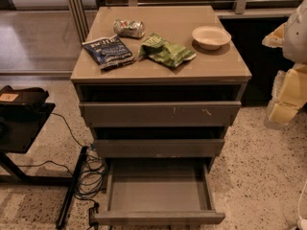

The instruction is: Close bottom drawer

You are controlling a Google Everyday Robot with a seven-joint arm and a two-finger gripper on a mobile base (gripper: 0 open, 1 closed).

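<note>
Well lower-left of tool [283, 102]: btm drawer [158, 191]

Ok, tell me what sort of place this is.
Probably an office or lab: speckled floor, grey cabinet topped with snack bags and a bowl, cables beside it. The gripper hangs at right, apart from the open bottom drawer.

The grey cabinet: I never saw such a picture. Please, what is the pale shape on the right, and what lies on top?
One camera looks down on the cabinet. The pale shape at the right edge is the robot's arm; the yellowish part seems to be its gripper, beside the cabinet, touching nothing. On top lie a crushed can, a blue bag, a green bag and a white bowl. The bottom drawer is pulled far out.
</note>
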